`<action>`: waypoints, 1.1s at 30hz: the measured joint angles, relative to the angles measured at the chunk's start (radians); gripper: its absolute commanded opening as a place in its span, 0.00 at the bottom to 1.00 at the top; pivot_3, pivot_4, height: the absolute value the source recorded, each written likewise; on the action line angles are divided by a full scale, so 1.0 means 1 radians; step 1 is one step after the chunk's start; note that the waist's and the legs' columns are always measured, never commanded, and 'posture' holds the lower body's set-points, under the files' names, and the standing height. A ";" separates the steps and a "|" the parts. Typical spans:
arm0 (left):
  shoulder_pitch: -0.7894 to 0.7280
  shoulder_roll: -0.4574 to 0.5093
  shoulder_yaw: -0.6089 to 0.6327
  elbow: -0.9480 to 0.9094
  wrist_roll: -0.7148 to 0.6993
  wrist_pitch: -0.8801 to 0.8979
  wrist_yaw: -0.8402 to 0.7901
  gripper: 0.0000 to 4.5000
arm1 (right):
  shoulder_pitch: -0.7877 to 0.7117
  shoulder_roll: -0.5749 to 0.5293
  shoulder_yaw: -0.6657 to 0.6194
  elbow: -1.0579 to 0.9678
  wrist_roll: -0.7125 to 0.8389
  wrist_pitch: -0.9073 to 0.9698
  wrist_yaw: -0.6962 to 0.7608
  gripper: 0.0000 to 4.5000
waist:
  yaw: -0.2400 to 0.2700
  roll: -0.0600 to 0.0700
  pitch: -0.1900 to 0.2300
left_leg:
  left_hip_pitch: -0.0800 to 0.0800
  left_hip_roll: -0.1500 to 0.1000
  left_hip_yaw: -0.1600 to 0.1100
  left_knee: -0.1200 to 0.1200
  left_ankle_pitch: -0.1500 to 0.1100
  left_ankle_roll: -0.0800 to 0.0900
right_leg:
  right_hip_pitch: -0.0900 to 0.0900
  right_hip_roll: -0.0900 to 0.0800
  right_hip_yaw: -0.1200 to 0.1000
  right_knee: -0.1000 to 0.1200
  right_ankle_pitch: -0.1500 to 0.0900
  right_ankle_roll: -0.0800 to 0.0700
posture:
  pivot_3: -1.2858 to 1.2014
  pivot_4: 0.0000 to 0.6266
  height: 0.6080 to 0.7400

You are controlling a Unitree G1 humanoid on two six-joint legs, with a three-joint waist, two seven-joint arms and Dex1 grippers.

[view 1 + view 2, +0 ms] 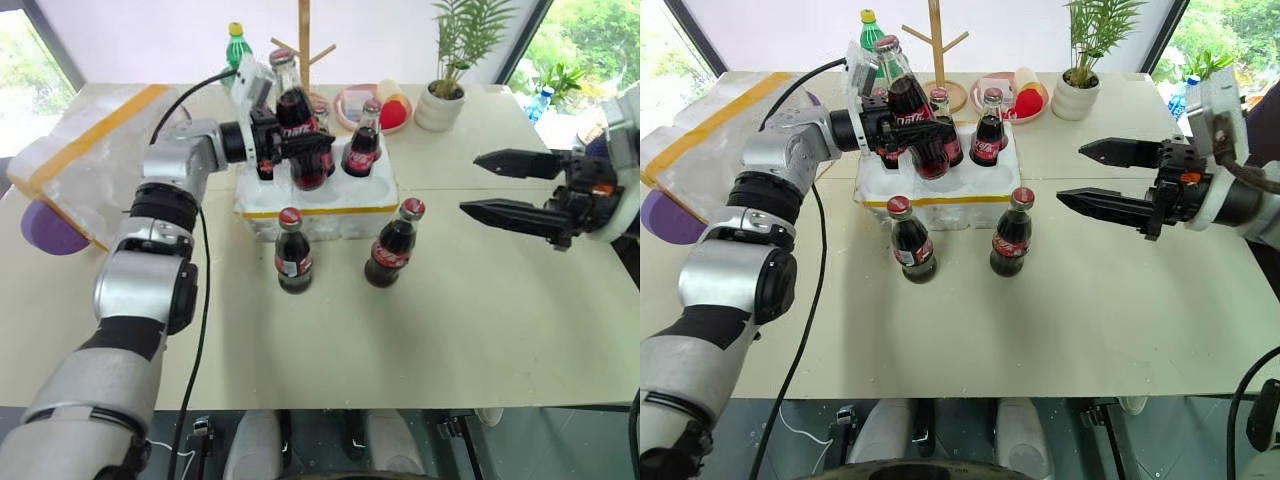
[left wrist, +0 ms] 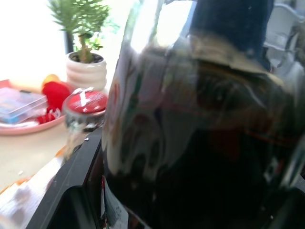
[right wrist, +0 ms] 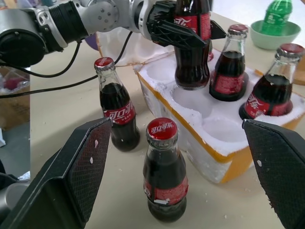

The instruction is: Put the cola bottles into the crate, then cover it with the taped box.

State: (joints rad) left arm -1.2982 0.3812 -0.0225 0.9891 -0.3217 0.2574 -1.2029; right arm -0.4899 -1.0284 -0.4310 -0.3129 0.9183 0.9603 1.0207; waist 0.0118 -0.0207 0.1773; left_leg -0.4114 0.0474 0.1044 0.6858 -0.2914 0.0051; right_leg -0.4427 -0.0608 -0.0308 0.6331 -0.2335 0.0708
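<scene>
We see the left claw [image 1: 908, 128] clamped on a cola bottle [image 1: 902, 108], its black fingers [image 3: 177, 34] pressed against the red label, and the bottle hangs upright over the crate [image 1: 940, 190] with its base just above an open well, as the right wrist view shows. The crate sits on the desk [image 1: 1090, 310], a low white foam tray with a yellow tape band along its near side. Two more bottles already stand in its far wells: one in the middle [image 1: 945, 125] and one toward the right [image 1: 988, 128]; the held bottle partly hides what lies behind it on the left side, so we cannot tell whether another one stands there. Two cola bottles remain on the desk just in front of the crate, one to the left [image 1: 910, 240] and one to the right [image 1: 1010, 234], both upright with red caps on. Our right claw [image 1: 1095, 175] hovers over the desk well to the right of the crate, its two fingers spread wide and gripping nothing, pointing toward the bottles. The taped box [image 1: 90, 160] rests at the far left of the desk, white with yellow tape bands, apart from the crate. Beyond the crate we see a green bottle [image 1: 870, 30], a wooden stand [image 1: 936, 45], a pink plate [image 1: 995, 100] and a potted plant [image 1: 1080, 70].
</scene>
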 measured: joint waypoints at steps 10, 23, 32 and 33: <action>-0.001 -0.081 -0.031 0.053 0.104 -0.094 -0.026 0.64 | 0.011 -0.002 -0.009 -0.005 0.027 0.004 -0.060 1.00 | 0.001 0.000 0.000 | 0.000 0.000 0.000 0.001 -0.001 0.001 | 0.000 0.000 0.000 0.000 0.000 0.000 | 0.52 0.24 1.00; 0.080 -0.046 -0.099 0.067 0.247 -0.282 -0.018 0.99 | -0.002 -0.020 0.077 0.049 -0.033 -0.070 0.001 1.00 | 0.000 0.000 0.000 | 0.001 0.000 0.000 0.002 -0.001 0.001 | 0.001 0.000 0.001 0.002 0.000 0.000 | 0.52 0.24 1.00; 0.210 0.208 0.035 -0.350 0.082 0.011 -0.153 0.99 | -0.074 -0.026 0.146 0.108 -0.074 -0.099 0.054 1.00 | -0.020 0.001 -0.001 | 0.001 0.002 -0.002 0.003 -0.001 0.001 | 0.000 0.000 0.001 0.004 0.000 0.000 | 0.52 0.24 1.00; 0.248 0.248 0.045 -0.417 0.063 0.058 -0.169 0.99 | -0.078 -0.030 0.149 0.119 -0.079 -0.102 0.061 1.00 | -0.022 0.001 -0.001 | 0.001 0.002 -0.003 0.003 -0.001 0.001 | 0.000 0.000 0.001 0.005 0.000 0.000 | 0.52 0.24 1.00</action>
State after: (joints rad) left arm -1.0504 0.6291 0.0221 0.5718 -0.2584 0.3155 -1.3717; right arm -0.5682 -1.0582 -0.2820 -0.1941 0.8397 0.8587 1.0817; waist -0.0103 -0.0196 0.1767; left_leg -0.4099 0.0491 0.1019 0.6890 -0.2920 0.0063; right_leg -0.4424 -0.0611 -0.0294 0.6379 -0.2334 0.0709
